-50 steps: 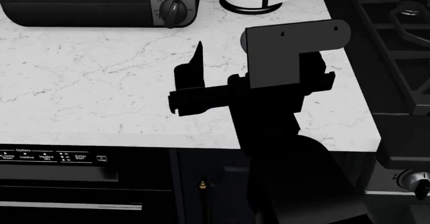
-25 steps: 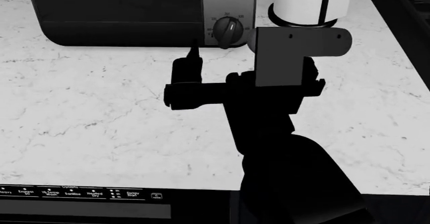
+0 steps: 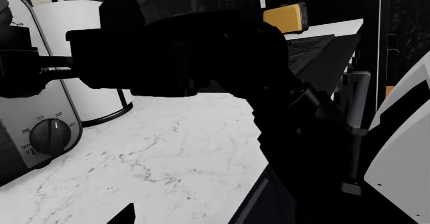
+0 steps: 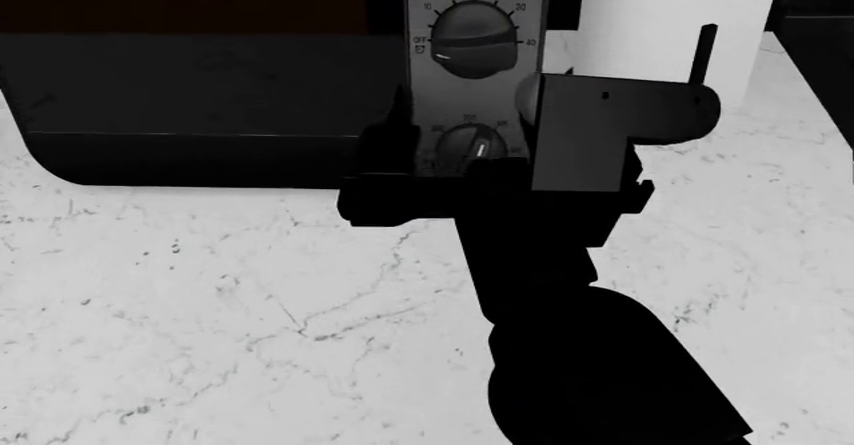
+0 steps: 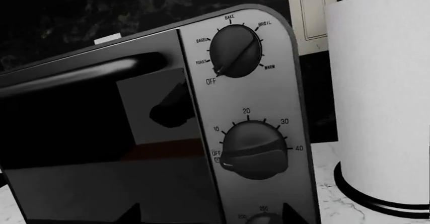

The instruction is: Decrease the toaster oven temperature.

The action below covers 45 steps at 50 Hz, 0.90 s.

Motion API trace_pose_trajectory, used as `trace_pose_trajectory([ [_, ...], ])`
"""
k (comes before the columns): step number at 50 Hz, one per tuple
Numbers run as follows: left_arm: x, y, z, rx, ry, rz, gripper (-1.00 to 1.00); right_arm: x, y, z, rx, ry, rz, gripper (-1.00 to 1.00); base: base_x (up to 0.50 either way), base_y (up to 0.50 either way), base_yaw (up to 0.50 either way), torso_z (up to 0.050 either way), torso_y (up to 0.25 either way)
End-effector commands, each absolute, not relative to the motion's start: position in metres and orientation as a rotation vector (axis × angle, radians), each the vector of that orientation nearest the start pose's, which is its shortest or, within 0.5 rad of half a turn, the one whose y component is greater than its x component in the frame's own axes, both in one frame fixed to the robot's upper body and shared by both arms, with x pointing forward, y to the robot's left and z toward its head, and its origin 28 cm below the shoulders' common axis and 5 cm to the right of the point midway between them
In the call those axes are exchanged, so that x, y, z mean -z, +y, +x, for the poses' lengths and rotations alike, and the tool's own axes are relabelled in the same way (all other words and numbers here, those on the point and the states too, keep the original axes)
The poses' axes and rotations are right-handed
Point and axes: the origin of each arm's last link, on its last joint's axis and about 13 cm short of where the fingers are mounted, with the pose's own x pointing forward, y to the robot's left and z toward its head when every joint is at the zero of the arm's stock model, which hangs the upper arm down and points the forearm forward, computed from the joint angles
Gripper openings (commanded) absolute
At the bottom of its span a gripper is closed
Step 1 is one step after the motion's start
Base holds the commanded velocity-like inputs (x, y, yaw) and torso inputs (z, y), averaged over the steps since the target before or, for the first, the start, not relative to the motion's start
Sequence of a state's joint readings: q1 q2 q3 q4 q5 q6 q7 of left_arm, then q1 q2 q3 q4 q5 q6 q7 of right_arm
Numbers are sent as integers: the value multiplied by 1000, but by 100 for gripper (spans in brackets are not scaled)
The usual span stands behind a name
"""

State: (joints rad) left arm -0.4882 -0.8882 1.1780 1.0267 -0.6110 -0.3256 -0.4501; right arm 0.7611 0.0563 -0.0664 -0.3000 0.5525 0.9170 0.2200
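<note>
The toaster oven [image 4: 200,75] stands at the back of the counter, with a dark glass door and a silver panel [image 5: 269,108]. The temperature knob [image 4: 474,147] is the lowest knob, its white pointer up and to the right. It also shows in the left wrist view [image 3: 55,136] and at the edge of the right wrist view [image 5: 265,219]. My right gripper [image 4: 454,130] is open, close in front of the panel's lower part, not touching the knob. Its fingertips [image 5: 131,214] frame the door edge and knob. My left gripper [image 3: 209,219] is open and empty, low over the counter, and out of the head view.
A white paper-towel roll [image 4: 674,25] on a black stand is right beside the oven. The OFF and 10-40 knob [image 4: 474,45] sits above the temperature knob, and a mode knob [image 5: 235,50] above that. White marble countertop [image 4: 200,305] lies in front.
The head view has closed in on the oven, which now fills the top. My right gripper has moved forward from mid-counter to the oven's panel.
</note>
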Motion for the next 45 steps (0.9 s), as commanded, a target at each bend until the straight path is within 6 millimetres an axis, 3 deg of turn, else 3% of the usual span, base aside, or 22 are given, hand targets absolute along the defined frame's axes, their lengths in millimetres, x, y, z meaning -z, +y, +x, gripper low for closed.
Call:
trace_pose_trajectory([
  [1,-150,180,106,968,-107,180,100,-218,-65,299,-256,-82,254,100,371,410,0,0,0],
  [18,-150,180,105,972,-103,182,100,-218,-67,297,-92,46,158,100,30,37,0,0,1],
  [29,-151,179,105,980,-98,184,100,-217,-69,301,-49,137,197,100,0,0,0,0,0],
  [45,-149,179,105,981,-96,181,100,-202,-73,327,21,213,280,100,0,0,0,0,0],
])
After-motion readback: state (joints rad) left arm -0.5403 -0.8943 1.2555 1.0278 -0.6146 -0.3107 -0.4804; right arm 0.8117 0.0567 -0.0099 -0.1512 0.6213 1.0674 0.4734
